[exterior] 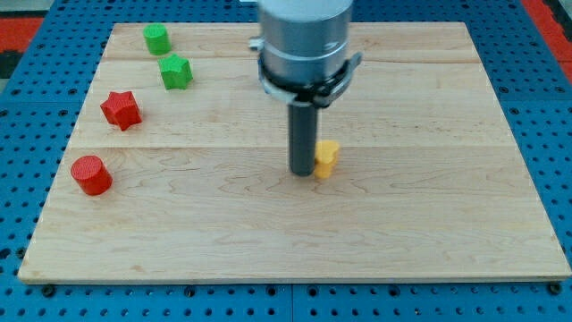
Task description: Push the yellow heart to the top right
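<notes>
Pressed against the yellow heart's (327,158) left side near the board's (429,241) middle, my tip (302,173) held nothing. Small, rigid and probably light, the heart likely slid easily; contact belonged low-left for pushing up-right.

Grey arm housing ending in a dark rod

A wide, smooth, light-grey cylindrical housing is filling the view's top, a black clamp ring with small side lugs is banding its lower edge, and a straight dark-grey rod is narrowing down from it to my tip (302,173), which is looking blunt and flat-ended.
</notes>
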### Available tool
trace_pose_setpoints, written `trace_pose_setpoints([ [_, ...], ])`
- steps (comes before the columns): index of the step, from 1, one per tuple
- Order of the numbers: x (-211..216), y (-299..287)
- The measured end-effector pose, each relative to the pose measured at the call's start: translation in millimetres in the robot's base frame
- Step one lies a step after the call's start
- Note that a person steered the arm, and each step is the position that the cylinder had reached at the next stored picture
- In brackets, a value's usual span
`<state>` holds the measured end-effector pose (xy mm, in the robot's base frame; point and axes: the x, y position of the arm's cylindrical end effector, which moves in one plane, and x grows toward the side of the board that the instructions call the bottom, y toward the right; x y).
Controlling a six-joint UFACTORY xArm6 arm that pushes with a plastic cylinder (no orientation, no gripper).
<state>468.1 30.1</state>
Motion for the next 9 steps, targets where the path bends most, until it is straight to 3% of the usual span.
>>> trace_pose_setpoints([
  [4,-30,158],
  [6,-157,145],
  [7,-200,139],
  [9,-207,117],
])
